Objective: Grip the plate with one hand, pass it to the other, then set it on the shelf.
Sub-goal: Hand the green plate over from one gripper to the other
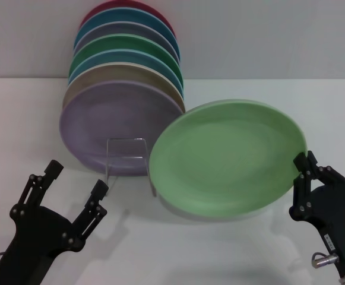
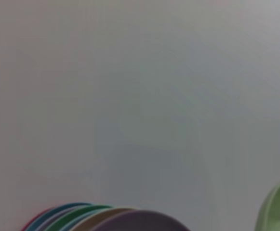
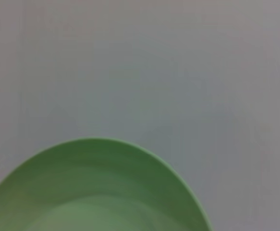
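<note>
One plate (image 1: 228,157) matters here, the light mint-green one, held tilted in the air right of centre, its face turned toward the camera and its lower edge clear of the white table (image 1: 231,249). Right gripper (image 1: 306,172) is clamped on the plate's right-hand rim, fingers pinching the edge; the right wrist view shows only the plate's upper arc against the wall. Left gripper (image 1: 77,178) sits low at the left, fingers spread apart and holding nothing, pointing up and slightly rightward. The key relation: the plate's free left rim lies to the right of the left gripper and a little above it, with the wire shelf (image 1: 126,155) standing between the two. The plate's left edge appears to overlap the shelf's right leg in the head view; whether they touch I cannot tell. Behind the shelf leans a row of stacked plates (image 1: 124,89), the lavender one (image 1: 101,127) in front, so room toward the back is tight. Open table lies in front, toward the robot. Judgement: handover is not yet done; the left gripper is the nearer free hand and would need to rise and travel right, passing in front of the shelf, to reach the free rim.
</note>
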